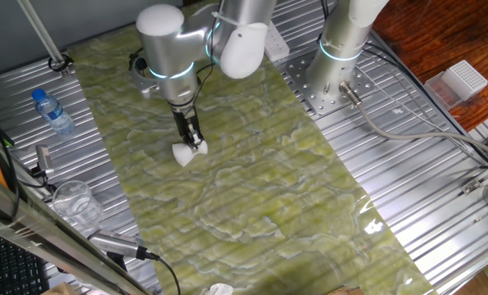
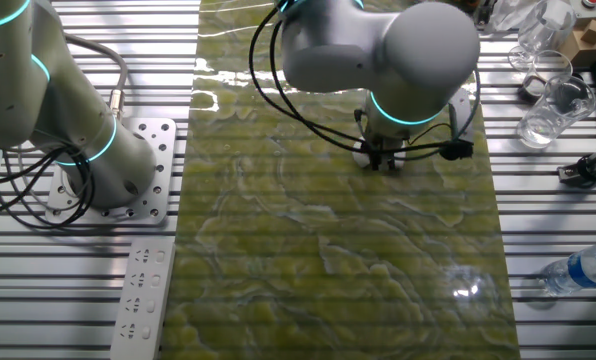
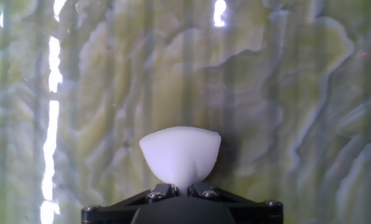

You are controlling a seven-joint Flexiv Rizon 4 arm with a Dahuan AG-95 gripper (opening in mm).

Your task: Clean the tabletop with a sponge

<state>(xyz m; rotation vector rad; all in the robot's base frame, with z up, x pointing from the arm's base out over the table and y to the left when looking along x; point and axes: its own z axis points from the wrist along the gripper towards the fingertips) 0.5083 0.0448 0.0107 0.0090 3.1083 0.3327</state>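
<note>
The gripper is pinched tight on the sponge, its 2 fingers nearly together with the soft white block squeezed between them. In the hand view the sponge bulges out beyond the fingertips into a rounded fan shape, and the gripper shows only as a black base at the bottom edge; behind the sponge lies the glossy green-yellow tabletop, streaked with bright reflections on the left.

One fixed view shows the whole arrangement from above: the arm reaches down steeply and the sponge sits at the tabletop, toward its upper left part, close to the sheet's long left edge. Whether the sponge presses on the sheet or sits just above it cannot be told. This view also takes in a water bottle standing on the ribbed metal panel to the left, a clear cup below it, and a white perforated box far right.

The other fixed view hides most of the sponge behind the arm's bulky wrist; only the dark gripper and the sponge's white edges peek out beneath it, over the tabletop. It also shows a white power strip on the metal panel at lower left, and 2 clear glasses at upper right.
</note>
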